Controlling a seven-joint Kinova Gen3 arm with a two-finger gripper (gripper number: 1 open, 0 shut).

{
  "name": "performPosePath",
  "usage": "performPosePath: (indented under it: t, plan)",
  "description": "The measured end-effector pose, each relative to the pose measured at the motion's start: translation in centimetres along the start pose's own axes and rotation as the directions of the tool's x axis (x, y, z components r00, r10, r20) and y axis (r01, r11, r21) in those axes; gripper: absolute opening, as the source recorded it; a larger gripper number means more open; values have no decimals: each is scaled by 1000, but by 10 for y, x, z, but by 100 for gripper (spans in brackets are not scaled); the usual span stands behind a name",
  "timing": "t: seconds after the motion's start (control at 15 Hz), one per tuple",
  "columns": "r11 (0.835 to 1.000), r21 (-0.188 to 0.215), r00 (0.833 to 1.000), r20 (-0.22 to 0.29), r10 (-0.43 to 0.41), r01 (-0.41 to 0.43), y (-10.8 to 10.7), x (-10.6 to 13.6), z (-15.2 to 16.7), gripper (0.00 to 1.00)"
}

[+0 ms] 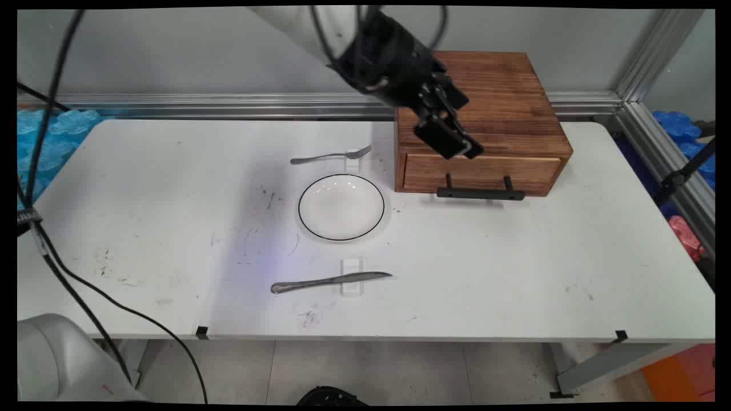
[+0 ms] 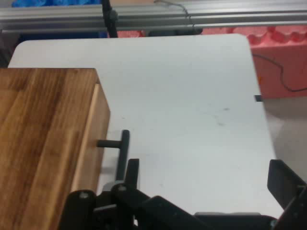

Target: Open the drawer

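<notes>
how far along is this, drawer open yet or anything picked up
Done: nothing that shows. The brown wooden drawer box has its drawer shut, and the silver fork and silver knife lie on the white table either side of the black-rimmed white plate. In hand: the gripper is open and empty, above the drawer's black bar handle. Left: handle not gripped, cutlery untouched.
</notes>
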Motion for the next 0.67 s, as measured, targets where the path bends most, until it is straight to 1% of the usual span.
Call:
performPosePath:
  t: [0.2,0.33,0.67]
  plan:
    - [1000,26,999,41,14,-15,-3,8,27,100]
    - [999,38,996,81,25,-29,-5,8,51,100]
    - [996,55,981,183,62,-73,-8,-3,109,100]
